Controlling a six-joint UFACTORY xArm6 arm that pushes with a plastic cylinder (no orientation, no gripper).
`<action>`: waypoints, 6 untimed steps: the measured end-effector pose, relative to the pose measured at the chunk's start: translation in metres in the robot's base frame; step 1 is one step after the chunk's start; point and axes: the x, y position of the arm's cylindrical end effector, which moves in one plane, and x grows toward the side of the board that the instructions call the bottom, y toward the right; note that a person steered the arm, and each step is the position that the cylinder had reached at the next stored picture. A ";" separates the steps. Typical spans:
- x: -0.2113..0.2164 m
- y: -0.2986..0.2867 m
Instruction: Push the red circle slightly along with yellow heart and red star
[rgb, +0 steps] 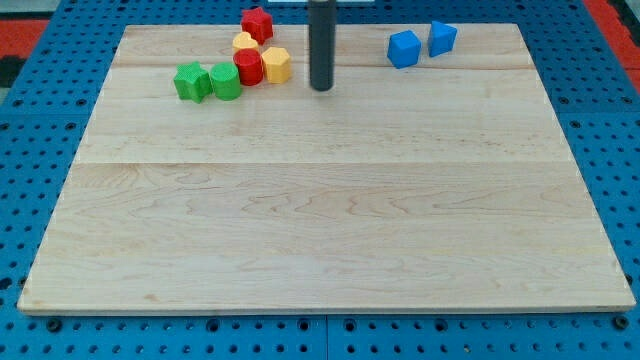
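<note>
The red circle (249, 67) sits near the view's top left, touching a yellow block (276, 64) on its right and a green round block (225, 82) on its left. The yellow heart (244, 42) lies just above the red circle. The red star (257, 22) is above the heart, near the board's top edge. My tip (321, 87) rests on the board to the right of this cluster, a short gap from the yellow block and touching no block.
A green star-like block (191, 81) lies left of the green round block. Two blue blocks (404, 48) (442, 38) sit at the view's top right. The wooden board (330, 230) lies on a blue pegboard.
</note>
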 end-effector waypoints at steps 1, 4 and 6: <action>-0.007 -0.074; -0.039 -0.071; -0.013 -0.044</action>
